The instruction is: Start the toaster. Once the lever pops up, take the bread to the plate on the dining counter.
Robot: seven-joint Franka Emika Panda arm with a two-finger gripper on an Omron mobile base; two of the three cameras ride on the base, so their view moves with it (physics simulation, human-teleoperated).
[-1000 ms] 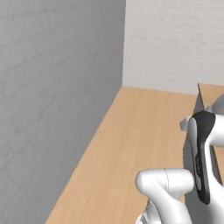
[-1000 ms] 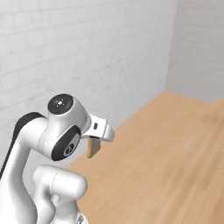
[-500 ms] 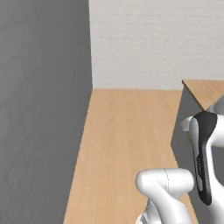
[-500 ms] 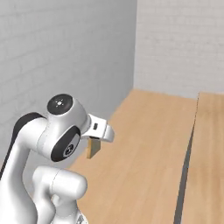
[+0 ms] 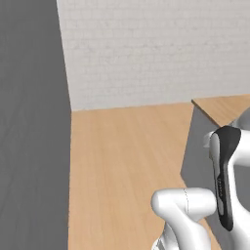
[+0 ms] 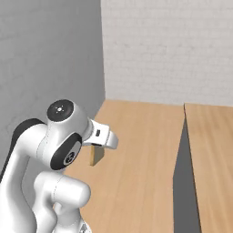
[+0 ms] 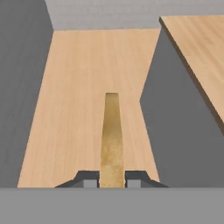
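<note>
1. Light-wood floor [image 5: 122, 161] across the middle of the left base view, with a white brick wall [image 5: 156, 49] at the top and a plain grey wall [image 5: 29, 122] down the left side.
2. Same floor, same brick wall and same grey wall in the right base view, seen from the other side.
3. Light-wood dining counter [image 6: 214, 154] at the right edge of the right base view, with a grey side panel [image 6: 184, 182] below its near edge.
4. Corner of that counter also at the middle right of the left base view, and at the upper right of the hand view.
5. White arm with dark joints in the lower left of the right base view and the lower right of the left base view.
6. Gripper [image 7: 112, 179] at the bottom centre of the hand view, both dark fingertips [image 7: 89, 179] pressed against the two flat faces of the bread [image 7: 111, 140].
7. Bread seen edge-on in the hand view: a thin golden-brown slice, running up from between the fingertips toward the middle of the frame.
8. Bread also in the right base view, as a small tan piece just under the white hand, at the middle left of the frame.
9. Bread held in the air above the floor, well apart from the counter, with the grey panel between them in the hand view.
10. Nothing else touching the bread apart from the fingers.
</note>
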